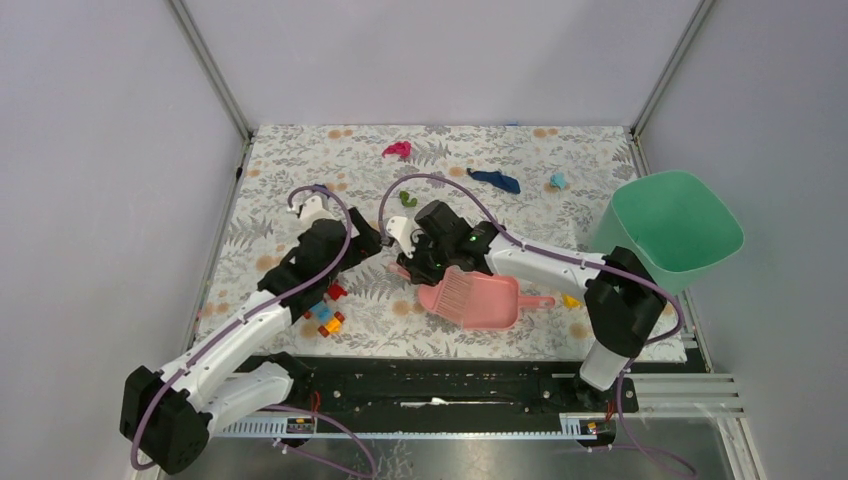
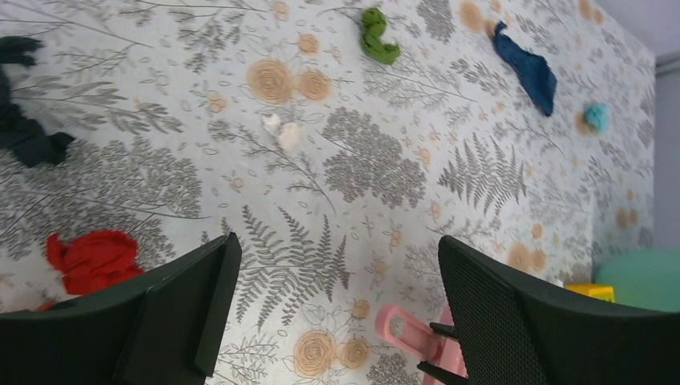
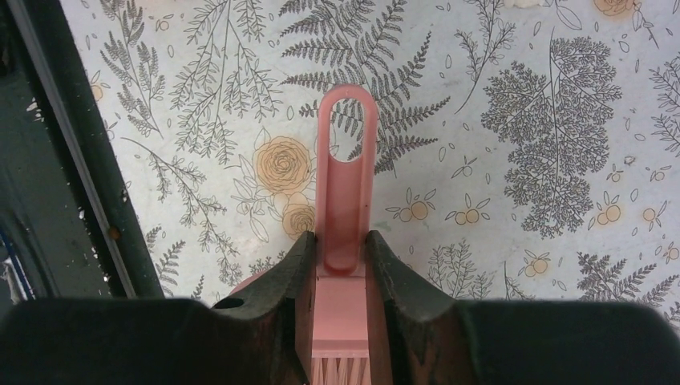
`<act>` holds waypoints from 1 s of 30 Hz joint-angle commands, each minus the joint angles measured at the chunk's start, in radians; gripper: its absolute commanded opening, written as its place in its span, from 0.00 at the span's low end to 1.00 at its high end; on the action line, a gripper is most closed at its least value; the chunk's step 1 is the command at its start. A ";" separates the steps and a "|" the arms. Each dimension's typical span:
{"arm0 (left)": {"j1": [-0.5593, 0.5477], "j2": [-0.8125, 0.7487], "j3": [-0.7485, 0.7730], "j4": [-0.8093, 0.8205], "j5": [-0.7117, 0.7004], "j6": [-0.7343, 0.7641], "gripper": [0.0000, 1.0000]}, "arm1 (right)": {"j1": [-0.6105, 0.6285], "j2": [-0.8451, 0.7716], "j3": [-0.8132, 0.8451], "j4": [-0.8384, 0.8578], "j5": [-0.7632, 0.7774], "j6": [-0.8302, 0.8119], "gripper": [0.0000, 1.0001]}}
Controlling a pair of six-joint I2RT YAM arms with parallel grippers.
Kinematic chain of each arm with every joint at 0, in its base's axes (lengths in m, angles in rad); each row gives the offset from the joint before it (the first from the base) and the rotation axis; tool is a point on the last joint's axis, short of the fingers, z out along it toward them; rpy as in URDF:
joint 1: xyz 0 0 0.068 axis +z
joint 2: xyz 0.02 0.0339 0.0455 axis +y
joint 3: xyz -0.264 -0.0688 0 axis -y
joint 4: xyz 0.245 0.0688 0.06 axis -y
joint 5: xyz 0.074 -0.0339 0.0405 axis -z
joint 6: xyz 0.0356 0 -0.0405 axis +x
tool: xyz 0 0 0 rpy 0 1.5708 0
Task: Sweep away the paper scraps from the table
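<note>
The paper scraps lie on the far half of the table (image 1: 300, 170): magenta (image 1: 397, 150), dark blue (image 1: 495, 180), teal (image 1: 557, 181) and green (image 1: 407, 199). The left wrist view shows the green (image 2: 378, 36), dark blue (image 2: 528, 70) and teal (image 2: 595, 116) scraps and a small white one (image 2: 282, 132). My right gripper (image 3: 341, 239) is shut on the handle of a pink brush (image 3: 343, 160), just left of the pink dustpan (image 1: 485, 305). My left gripper (image 2: 337, 245) is open and empty above the cloth, beside the right gripper (image 1: 408, 262).
A green bin (image 1: 675, 232) stands at the right edge. Colourful toy bricks (image 1: 325, 316) and a red piece (image 2: 92, 261) lie near the left arm. A yellow block (image 1: 570, 300) sits right of the dustpan. The black rail (image 3: 48, 160) runs along the near table edge.
</note>
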 commanded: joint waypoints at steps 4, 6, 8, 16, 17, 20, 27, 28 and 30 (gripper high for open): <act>0.135 0.060 0.025 0.125 0.466 0.083 0.86 | -0.025 -0.096 -0.057 0.120 -0.071 -0.036 0.00; 0.160 0.087 0.022 0.141 0.568 0.065 0.80 | -0.028 -0.121 -0.083 0.151 -0.079 -0.051 0.00; 0.169 0.105 0.015 0.165 0.644 0.057 0.74 | -0.028 -0.145 -0.113 0.184 -0.075 -0.060 0.00; 0.170 0.158 0.007 0.215 0.840 0.046 0.61 | -0.029 -0.155 -0.134 0.193 -0.051 -0.084 0.00; 0.171 0.168 0.007 0.213 0.855 0.047 0.60 | -0.029 -0.158 -0.136 0.191 -0.047 -0.087 0.00; 0.170 0.186 0.006 0.210 0.888 0.053 0.55 | -0.028 -0.165 -0.143 0.196 -0.033 -0.093 0.00; 0.170 0.200 0.012 0.192 0.877 0.063 0.41 | -0.028 -0.187 -0.173 0.235 -0.022 -0.086 0.00; 0.170 0.205 0.010 0.193 0.878 0.063 0.39 | -0.029 -0.188 -0.173 0.235 -0.026 -0.084 0.00; 0.170 0.216 0.008 0.194 0.882 0.062 0.36 | -0.029 -0.190 -0.174 0.236 -0.030 -0.082 0.00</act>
